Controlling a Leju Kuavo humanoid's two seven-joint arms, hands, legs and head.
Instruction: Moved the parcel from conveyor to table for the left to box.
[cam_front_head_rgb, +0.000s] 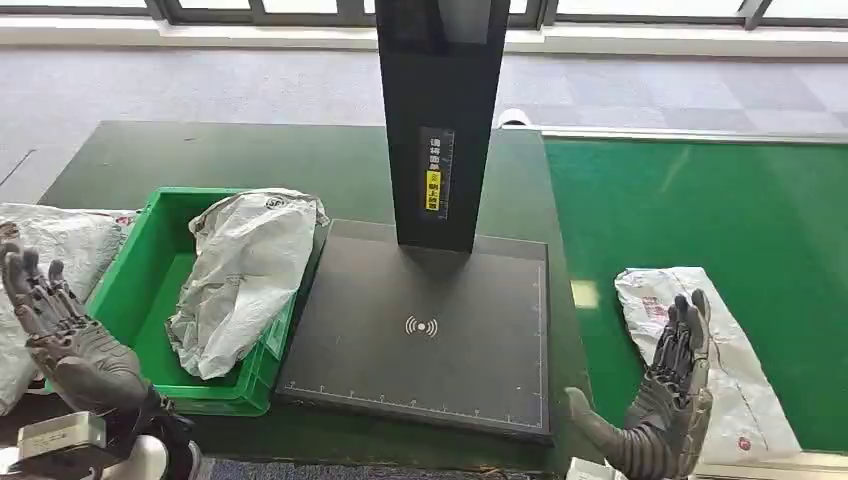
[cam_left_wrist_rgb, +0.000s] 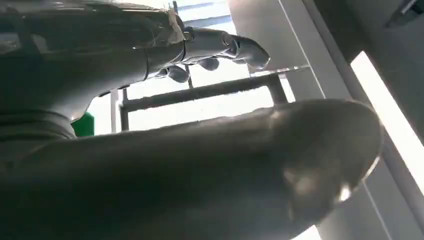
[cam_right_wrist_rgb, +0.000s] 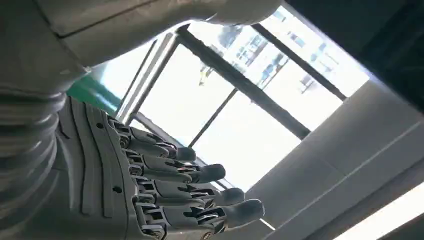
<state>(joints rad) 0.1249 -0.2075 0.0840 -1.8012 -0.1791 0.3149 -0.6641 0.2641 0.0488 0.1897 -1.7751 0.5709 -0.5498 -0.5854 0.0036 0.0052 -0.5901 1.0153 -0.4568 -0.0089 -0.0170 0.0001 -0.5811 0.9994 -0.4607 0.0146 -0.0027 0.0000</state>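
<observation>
Nearest you, both hands are raised and hold nothing: your left hand (cam_front_head_rgb: 62, 335) stands with fingers apart at the near left, beside the green bin, and your right hand (cam_front_head_rgb: 668, 395) stands palm-in, fingers spread, thumb reaching toward the scanner plate. The right wrist view bears this out, its fingers (cam_right_wrist_rgb: 200, 172) straight and parted against a bright window.

Just beyond the right hand, the parcel (cam_front_head_rgb: 715, 355), a white poly mailer, lies flat on the green conveyor (cam_front_head_rgb: 700, 210), partly behind the fingers and apparently untouched. By that, you have not yet picked it up; the carry to the table remains, and then the boxing by the left.

At mid-distance the black scanner plate (cam_front_head_rgb: 430, 330) sits on the dark green table (cam_front_head_rgb: 270, 160) with nothing lying on it, a likely landing spot. To its left, the green bin (cam_front_head_rgb: 140, 290) already holds one crumpled white bag (cam_front_head_rgb: 245, 275) draped over its right wall, which suggests an earlier parcel is boxed. More white bags (cam_front_head_rgb: 55, 245) lie just outside the bin's left side.

Farther back, the scanner's black post (cam_front_head_rgb: 440, 120) rises from the plate, with grey floor and window frames behind.
</observation>
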